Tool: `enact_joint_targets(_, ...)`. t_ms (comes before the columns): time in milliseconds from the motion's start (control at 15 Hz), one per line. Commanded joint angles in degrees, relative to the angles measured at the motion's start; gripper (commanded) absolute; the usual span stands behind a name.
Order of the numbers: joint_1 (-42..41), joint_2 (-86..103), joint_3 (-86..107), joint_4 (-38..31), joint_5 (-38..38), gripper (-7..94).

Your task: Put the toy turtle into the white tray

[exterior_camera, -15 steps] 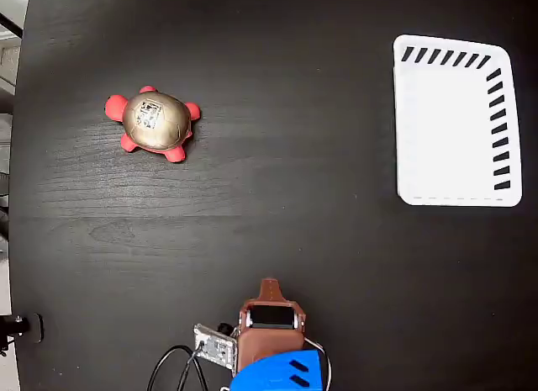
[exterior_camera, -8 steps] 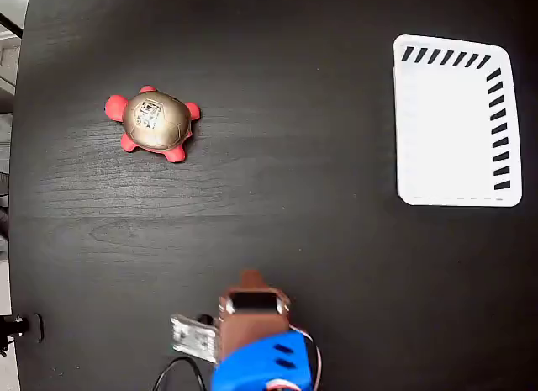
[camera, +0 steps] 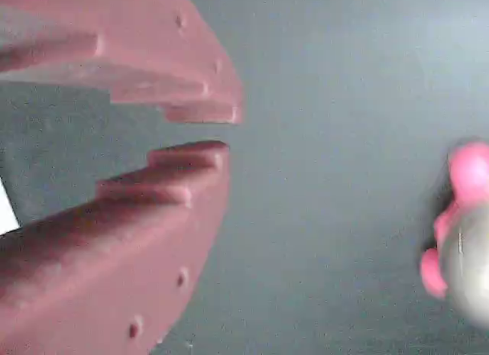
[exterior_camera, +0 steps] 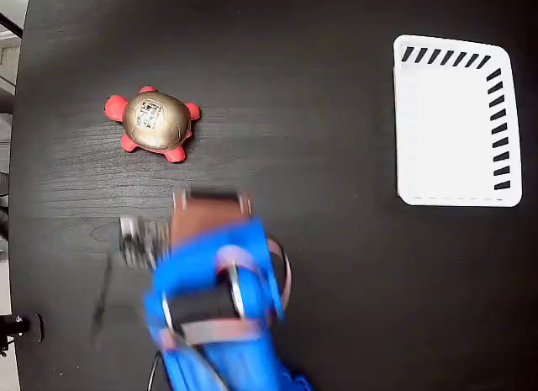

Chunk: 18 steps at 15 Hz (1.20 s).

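The blue arm has swung up toward eleven o'clock; its gripper (camera: 221,132), jaws slightly parted and empty, nears the toy turtle (exterior_camera: 154,122). The turtle lies at ten o'clock on the table, well apart from the white tray (exterior_camera: 450,130). It looks soft and light, its shell glossy, so a hold across the shell's sides seems best.

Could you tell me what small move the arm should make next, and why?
Probably keep reaching up-left in the fixed view toward the turtle, opening wider on the way. The gripper is empty with only a narrow gap between its tips, and bare table separates it from the turtle, which sits far from the tray.
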Motion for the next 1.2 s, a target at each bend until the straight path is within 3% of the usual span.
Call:
enact_joint_targets(0,-1.76,-12.04,-17.67,2.02,3.52,0)
enact_joint_targets(400,-6.68,-38.76,-48.6,11.16,10.02,0)
enact_joint_targets(667,-7.65,-47.55,-60.12,15.64,13.8,8)
enact_joint_targets(1133,-7.91,-59.5,-72.25,20.21,15.03,42)
